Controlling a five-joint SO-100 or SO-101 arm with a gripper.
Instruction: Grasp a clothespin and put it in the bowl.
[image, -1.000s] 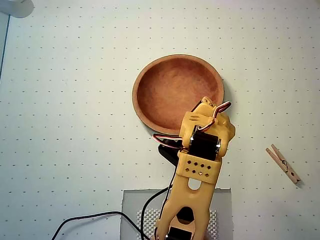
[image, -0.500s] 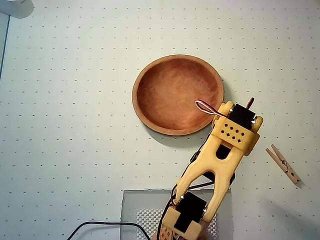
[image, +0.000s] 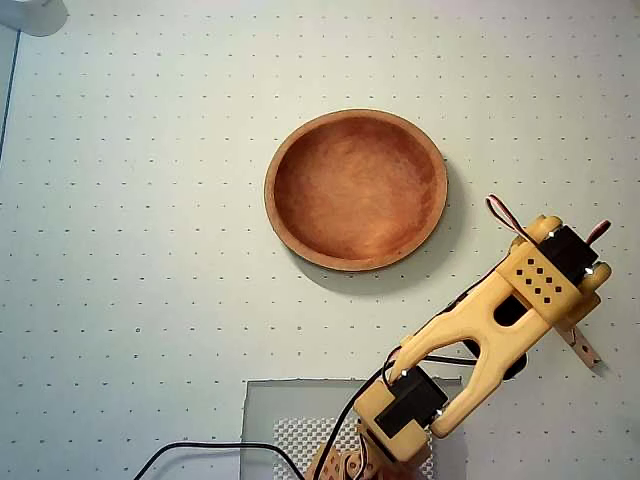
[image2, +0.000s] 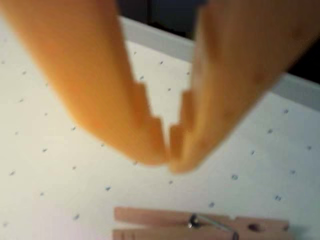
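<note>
Tool above clothespin — bowl empty.

Overhead view: the yellow arm (image: 490, 330) reaches to the right of the bowl (image: 356, 190) and covers most of the clothespin (image: 583, 347), leaving only one end visible on the dotted bench (image: 150, 250). Wrist view: the tool (image2: 168, 162) is clenched with its tips together and grasps nothing — the clothespin (image2: 200, 226) lies flat on the bench just below the tips, spring visible mid-length.

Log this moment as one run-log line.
claw: shut, empty | clothespin: on table, under claw | bowl: empty | phase: reaching
</note>
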